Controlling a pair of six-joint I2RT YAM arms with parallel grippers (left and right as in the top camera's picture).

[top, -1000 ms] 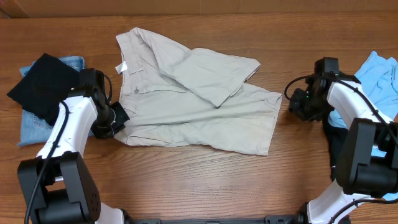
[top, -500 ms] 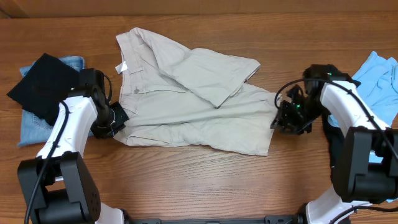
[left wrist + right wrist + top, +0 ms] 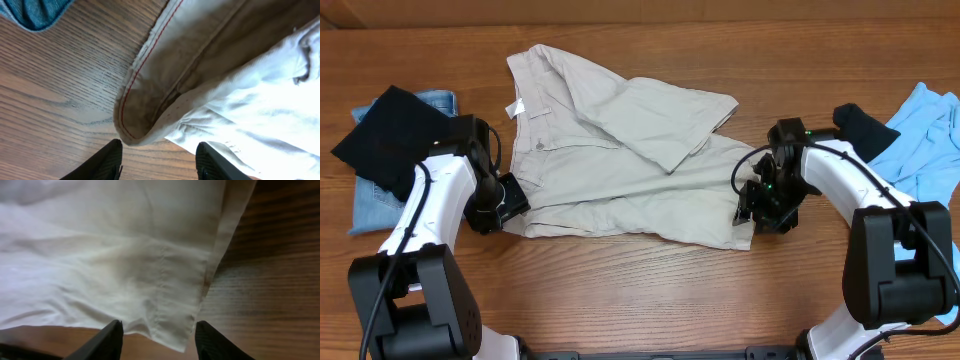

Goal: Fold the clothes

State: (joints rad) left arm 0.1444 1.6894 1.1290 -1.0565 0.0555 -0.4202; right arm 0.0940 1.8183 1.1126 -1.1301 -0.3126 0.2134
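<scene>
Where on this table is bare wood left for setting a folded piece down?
Bare: the near strip of table below the khaki shorts, and the far patch between shorts and light-blue garment. Crowded: left, by the black and denim pile; right, around the right arm.

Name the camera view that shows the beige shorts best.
Overhead: the whole beige shorts lie spread out, one leg folded over. Left wrist shows only a curled stitched edge; right wrist only a hem corner.
</scene>
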